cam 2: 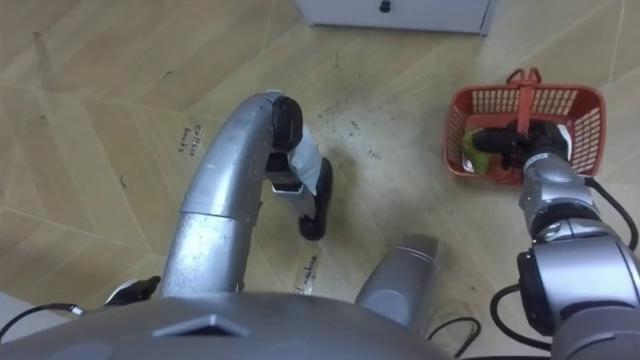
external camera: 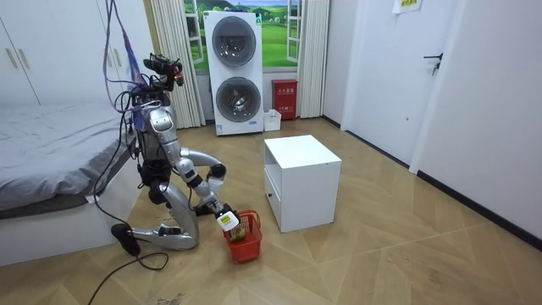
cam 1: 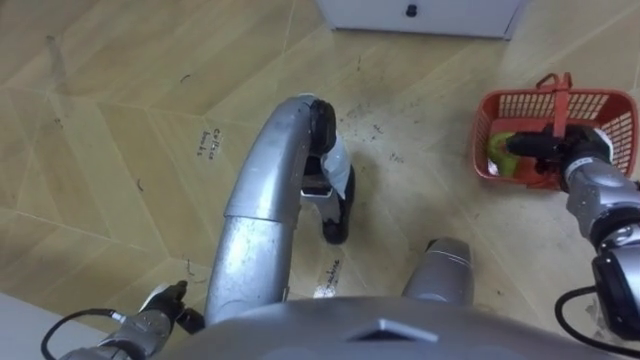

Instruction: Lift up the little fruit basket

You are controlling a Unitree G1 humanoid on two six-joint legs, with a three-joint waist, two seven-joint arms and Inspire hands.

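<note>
Your left hand [cam 1: 158, 308] hangs low over the wooden floor [cam 1: 100, 150], open, how wide unclear. Far right, the red plastic mesh fruit basket [cam 1: 620, 125] sits before the white cabinet [cam 1: 420, 12]. Your right hand [cam 1: 540, 150] is at its upright red handle [cam 1: 562, 100], fingers unclear.

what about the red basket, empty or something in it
Not empty: the red basket holds a green and yellow item beside the right hand, which is at the basket's handle, fingers unclear. What the item is, cannot tell.
</note>
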